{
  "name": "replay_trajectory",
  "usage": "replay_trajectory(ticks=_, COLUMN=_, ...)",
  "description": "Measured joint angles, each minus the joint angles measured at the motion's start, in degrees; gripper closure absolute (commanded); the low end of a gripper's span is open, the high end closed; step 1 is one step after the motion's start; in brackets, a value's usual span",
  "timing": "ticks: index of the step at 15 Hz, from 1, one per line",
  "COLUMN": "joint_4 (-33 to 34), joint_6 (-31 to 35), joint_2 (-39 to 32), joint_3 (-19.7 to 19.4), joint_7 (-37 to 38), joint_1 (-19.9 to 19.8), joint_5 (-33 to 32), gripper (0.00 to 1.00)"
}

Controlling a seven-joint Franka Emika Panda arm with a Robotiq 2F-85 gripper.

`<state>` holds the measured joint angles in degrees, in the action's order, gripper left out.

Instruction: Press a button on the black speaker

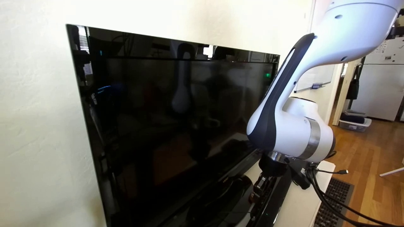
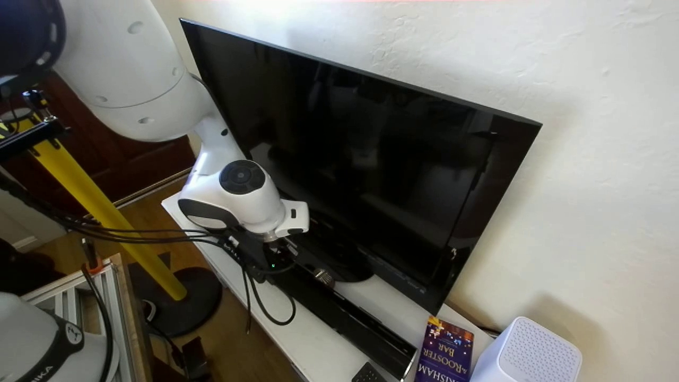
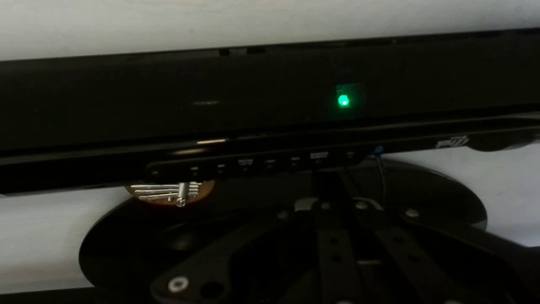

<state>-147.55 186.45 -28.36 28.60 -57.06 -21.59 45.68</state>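
The black speaker [image 3: 253, 93] is a long, low bar across the wrist view with a green light lit on it. It also shows in both exterior views [image 1: 279, 201] [image 2: 360, 329], partly behind the arm. A row of small labelled buttons [image 3: 253, 166] runs along its edge nearest the gripper. My gripper [image 3: 331, 181] points at this edge, near the buttons at the right end of the row. Its fingers look shut together with nothing between them. The fingertips are very dark, and I cannot tell whether they touch the speaker. The arm mostly hides the gripper in the second exterior view.
A large TV [image 1: 189, 110] stands close behind the speaker, on an oval black base [image 3: 135, 253]. A round wooden piece with metal tines [image 3: 168, 192] lies beside the speaker. A blue-plugged cable [image 3: 378, 150] meets its edge. A book [image 2: 445, 350], white box [image 2: 530, 355] and remote [image 2: 367, 374] stand nearby.
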Motion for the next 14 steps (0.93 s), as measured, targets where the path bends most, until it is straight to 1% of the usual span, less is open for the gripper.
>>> replay_trajectory(ticks=7, joint_4=0.1, joint_6=0.7, joint_2=-0.7, joint_3=-0.1, joint_7=-0.1, joint_1=0.0, joint_5=-0.1, gripper=1.0)
replay_trajectory(ticks=8, joint_4=0.1, joint_6=1.4, joint_2=-0.8, joint_3=0.7, joint_7=-0.2, joint_1=-0.6, joint_5=-0.2, gripper=1.0)
replay_trajectory(ticks=11, joint_4=0.2, joint_6=3.3, joint_2=-0.7, joint_3=4.7, joint_7=-0.4, joint_1=-3.7, joint_5=-0.3, gripper=1.0)
replay_trajectory(ticks=12, joint_4=0.2, joint_6=3.4, joint_2=-0.7, joint_3=5.4, joint_7=-0.5, joint_1=-4.3, joint_5=-0.3, gripper=1.0)
replay_trajectory(ticks=14, joint_4=0.0, joint_6=3.4, joint_2=-0.7, joint_3=5.5, joint_7=-0.5, joint_1=-4.5, joint_5=-0.3, gripper=1.0)
